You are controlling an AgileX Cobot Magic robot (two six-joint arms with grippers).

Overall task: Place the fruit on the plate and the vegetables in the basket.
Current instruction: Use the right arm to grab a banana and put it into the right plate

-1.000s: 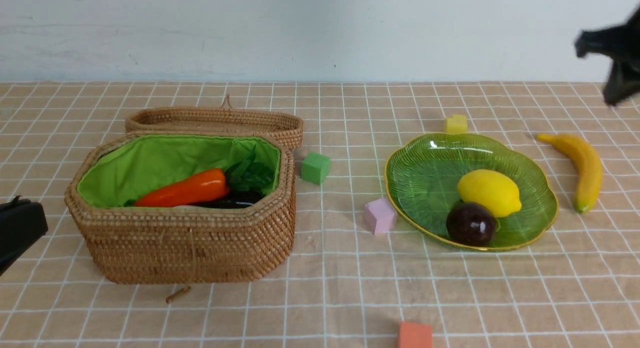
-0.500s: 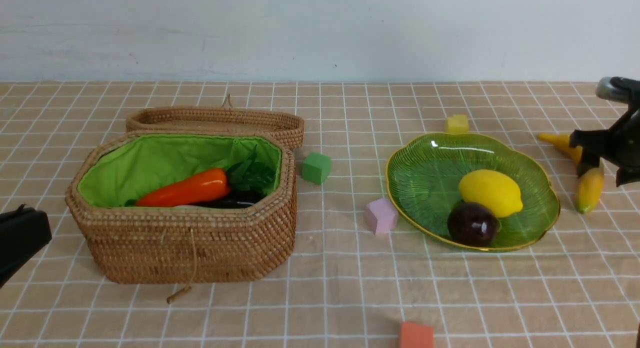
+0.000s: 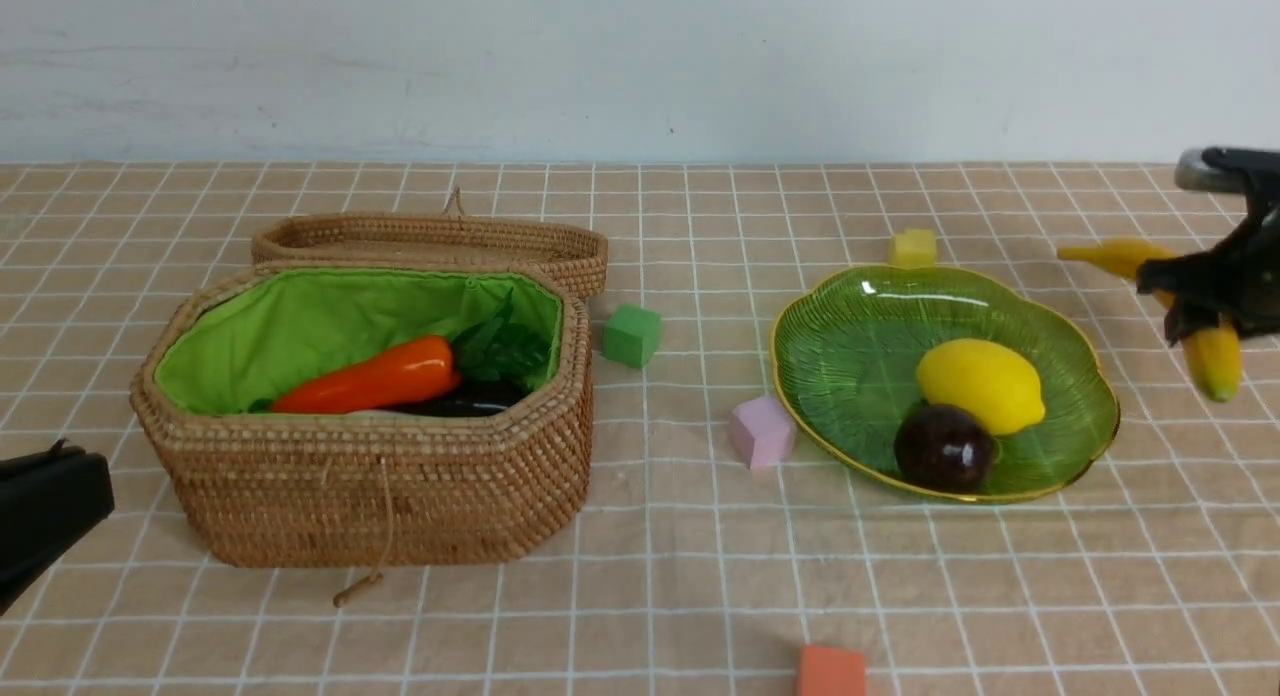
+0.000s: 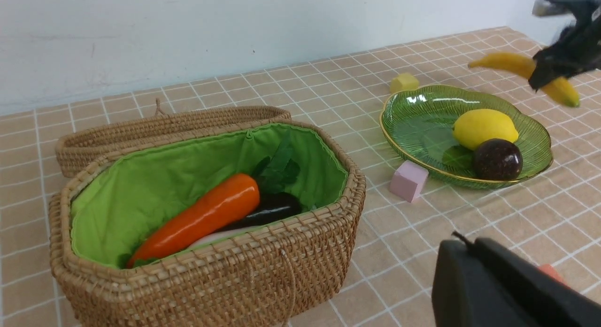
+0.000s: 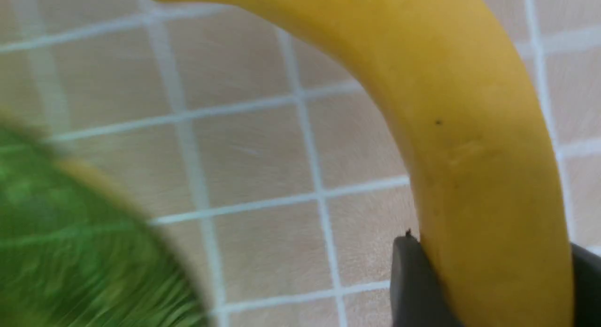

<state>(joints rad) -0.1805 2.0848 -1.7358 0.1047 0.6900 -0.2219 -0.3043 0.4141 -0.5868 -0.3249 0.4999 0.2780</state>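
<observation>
My right gripper [image 3: 1195,296] is shut on the yellow banana [image 3: 1210,356] and holds it above the cloth, right of the green plate [image 3: 850,346]. The wrist view shows the banana [image 5: 474,144] between the black fingers [image 5: 413,284]. The lemon [image 3: 980,386] and the dark mangosteen [image 3: 943,448] lie on the plate. The wicker basket [image 3: 380,496] holds the orange carrot [image 3: 370,378], the dark eggplant [image 3: 470,406] and a sliver of white radish [image 4: 211,237]. My left gripper [image 3: 50,506] is shut and empty, left of the basket.
The wicker lid [image 3: 430,241] lies behind the basket. Foam cubes lie about: green [image 3: 631,336], pink [image 3: 760,432], yellow [image 3: 913,248], orange [image 3: 830,671]. A white wall stands at the back.
My right gripper came down onto the banana, closed on it and lifted it off the cloth. The left arm has barely shifted.
</observation>
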